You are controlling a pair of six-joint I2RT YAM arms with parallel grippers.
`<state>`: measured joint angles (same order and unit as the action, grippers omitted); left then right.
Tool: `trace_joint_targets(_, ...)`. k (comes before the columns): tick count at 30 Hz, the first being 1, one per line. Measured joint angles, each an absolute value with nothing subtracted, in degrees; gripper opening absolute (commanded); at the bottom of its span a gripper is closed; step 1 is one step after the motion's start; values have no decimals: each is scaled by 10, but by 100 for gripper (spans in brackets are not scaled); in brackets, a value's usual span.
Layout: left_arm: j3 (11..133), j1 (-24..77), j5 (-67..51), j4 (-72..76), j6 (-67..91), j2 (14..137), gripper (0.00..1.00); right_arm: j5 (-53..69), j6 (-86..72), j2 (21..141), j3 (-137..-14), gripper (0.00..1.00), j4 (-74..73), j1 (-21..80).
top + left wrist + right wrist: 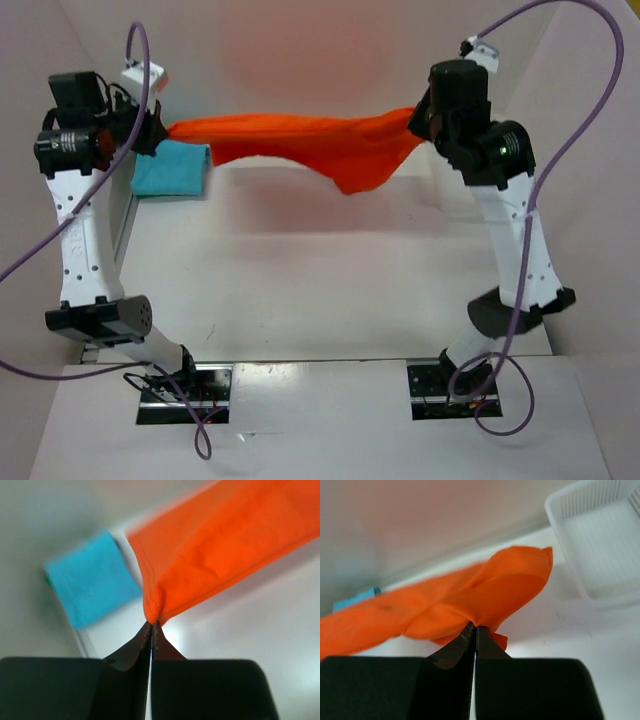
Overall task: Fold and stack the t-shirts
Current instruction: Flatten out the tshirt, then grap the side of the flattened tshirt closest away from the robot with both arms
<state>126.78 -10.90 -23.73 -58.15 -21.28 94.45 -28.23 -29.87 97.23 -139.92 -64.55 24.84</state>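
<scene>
The orange-red t-shirt (300, 140) hangs stretched in the air between both grippers above the far part of the table. My left gripper (155, 130) is shut on its left end (200, 545). My right gripper (420, 120) is shut on its right end (485, 597). The turquoise-blue t-shirt (170, 168) lies folded at the far left and shows in the left wrist view (92, 585). A thin dark green edge (48, 581) peeks out beside it. The rest of the dark green t-shirt is hidden.
A white mesh basket (600, 545) stands at the far right, seen best in the right wrist view. White walls close in the table on the left, right and back. The arm bases (185, 385) sit at the near edge.
</scene>
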Motion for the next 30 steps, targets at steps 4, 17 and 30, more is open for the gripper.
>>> trace_joint_targets(4, 1057, -108, -245, -553, -222, 879, 0, -311, -330, 859, -1201, 0, -648, 309)
trace_joint_targets(17, 648, -108, -170, -569, -298, 867, 0, -95, -467, 679, -545, 0, -609, 321)
trace_joint_targets(30, 618, -108, -119, -587, -319, 873, 0, -58, -464, 725, -552, 0, -564, 327)
